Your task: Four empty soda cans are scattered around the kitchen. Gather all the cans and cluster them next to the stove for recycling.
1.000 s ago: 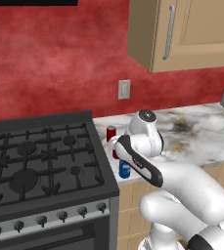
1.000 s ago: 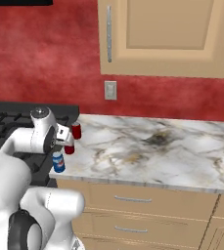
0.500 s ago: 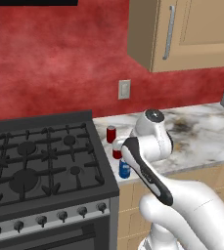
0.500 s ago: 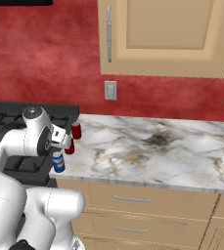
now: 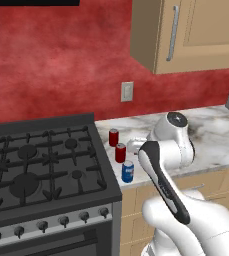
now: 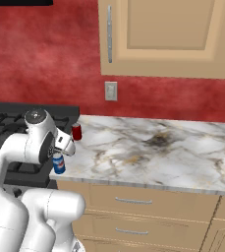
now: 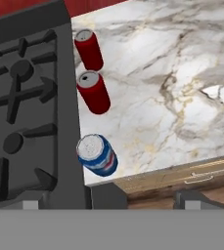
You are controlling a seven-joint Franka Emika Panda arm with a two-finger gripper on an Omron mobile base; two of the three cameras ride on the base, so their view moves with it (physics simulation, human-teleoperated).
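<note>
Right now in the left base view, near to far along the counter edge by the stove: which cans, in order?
Blue can → middle red can → far red can, all upright beside the stove.

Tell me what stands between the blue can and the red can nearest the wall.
Another red can stands between the blue can and the far red can, clearest in the hand view.

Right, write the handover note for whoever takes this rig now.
Hand: open, holding nothing, above the counter edge beside the stove.
Cans: two red cans and the blue can stand upright in a row on the counter along the stove's right side.
Done: three cans clustered.
Left: the fourth can, if there is one; where it is I cannot tell.
</note>
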